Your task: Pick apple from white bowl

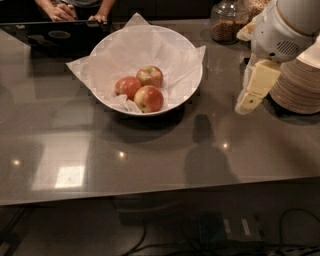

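Note:
The white bowl point(186, 75) with a crinkled paper liner stands on the grey table, back centre. Three apples lie in it. The apple point(148, 98), red with a yellow-orange blush, is the nearest one. A darker red apple point(127, 86) lies to its left and one with a pale green-yellow top point(150, 75) lies behind it. My gripper point(247, 102), cream-coloured under a white wrist, hangs above the table to the right of the bowl, pointing down and left, a bowl's half-width from the rim. It holds nothing that I can see.
A stack of cream bowls point(301, 85) stands right behind the gripper at the right edge. A glass jar point(227, 22) is at the back right. A dark laptop point(55, 37) and a person's hands point(65, 11) are at the back left. The table's front edge point(150, 192) runs below.

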{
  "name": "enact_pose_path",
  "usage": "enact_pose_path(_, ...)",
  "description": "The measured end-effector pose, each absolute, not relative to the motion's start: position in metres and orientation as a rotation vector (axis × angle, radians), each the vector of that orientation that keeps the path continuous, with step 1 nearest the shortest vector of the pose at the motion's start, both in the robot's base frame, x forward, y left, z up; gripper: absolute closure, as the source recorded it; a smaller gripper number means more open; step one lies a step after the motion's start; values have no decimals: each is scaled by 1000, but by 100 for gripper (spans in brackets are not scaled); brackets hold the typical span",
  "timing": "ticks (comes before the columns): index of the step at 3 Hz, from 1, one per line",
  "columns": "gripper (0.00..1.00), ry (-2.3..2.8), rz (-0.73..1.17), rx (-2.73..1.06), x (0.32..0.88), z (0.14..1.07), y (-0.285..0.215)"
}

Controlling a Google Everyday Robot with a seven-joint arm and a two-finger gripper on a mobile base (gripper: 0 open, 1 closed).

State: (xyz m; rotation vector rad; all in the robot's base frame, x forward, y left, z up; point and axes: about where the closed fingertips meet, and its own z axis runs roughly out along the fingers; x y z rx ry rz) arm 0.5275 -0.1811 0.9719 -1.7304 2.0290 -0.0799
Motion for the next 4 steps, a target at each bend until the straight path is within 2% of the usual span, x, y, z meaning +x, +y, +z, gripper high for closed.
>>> enact_pose_path(1, 0, 1950, -15, -1778, 543, 968, -160)
enact_pose_path(3, 0, 1926, 20, -1754, 547, 966, -155)
enact_pose_path(4, 0, 1804, 126, -1731, 562, 964, -121)
